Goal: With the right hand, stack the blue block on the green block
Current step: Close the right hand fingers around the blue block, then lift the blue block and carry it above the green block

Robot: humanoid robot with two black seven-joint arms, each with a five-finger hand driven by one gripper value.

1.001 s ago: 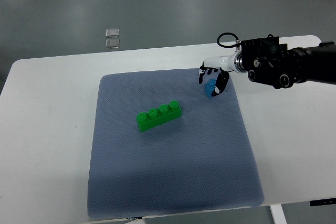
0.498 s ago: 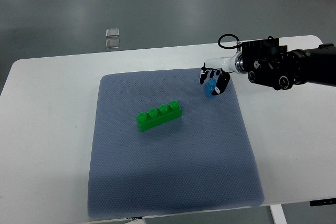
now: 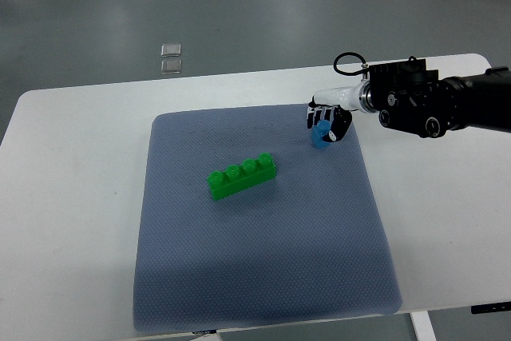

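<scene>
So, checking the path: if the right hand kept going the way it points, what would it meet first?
The right hand, closed on the blue block, points left along the mat's far part; that way looks free, the green block lying nearer. Depth is unclear.

A green block [image 3: 242, 176] and a blue block [image 3: 321, 136] sit on a dotted grey-blue mat [image 3: 263, 261] over a white table [image 3: 72, 221].

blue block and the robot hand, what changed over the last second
Very little. The right robot hand closed in a bit tighter around the blue block and shifted slightly right and down in the picture, hiding more of the block; it seems to be gripping it near the mat's far right corner. The green block stayed where it was, mid-mat. The left arm is out of view throughout.
</scene>
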